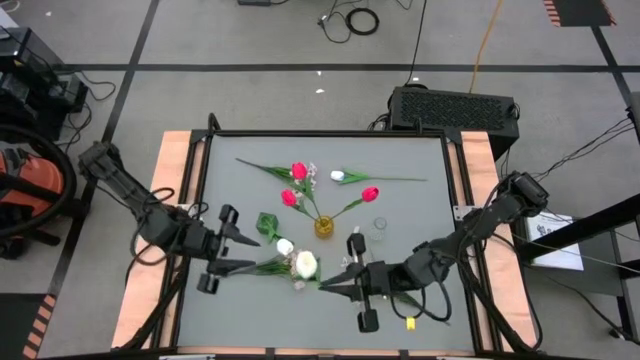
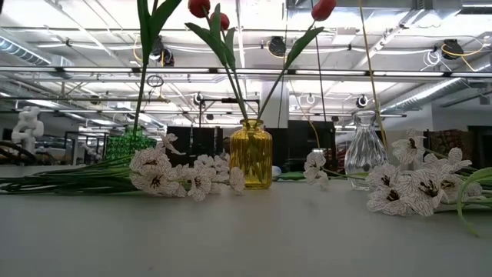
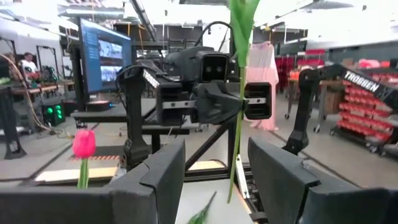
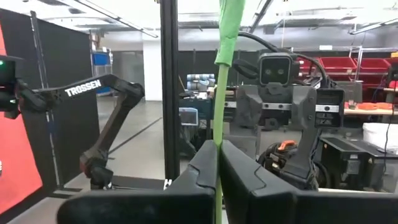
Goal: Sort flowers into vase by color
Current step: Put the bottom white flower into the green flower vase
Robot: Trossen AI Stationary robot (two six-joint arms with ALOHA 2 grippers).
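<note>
Here the right gripper [image 1: 325, 283], just in front of the yellow vase [image 1: 323, 227], is clenched on a green stem [image 4: 222, 81] of a white flower [image 1: 305, 264] held upright before that vase. The left gripper [image 1: 247, 251], facing it across the flower, has its fingers parted, still short of the stem. Three pink-red tulips [image 1: 298, 172] stand in the yellow vase; a white tulip [image 1: 338, 176] lies behind it.

High cam straight down; low cam table-level in front of yellow vase [image 2: 251, 153]; wrist cams face each other, sharing the stem [image 4: 222, 93]
</note>
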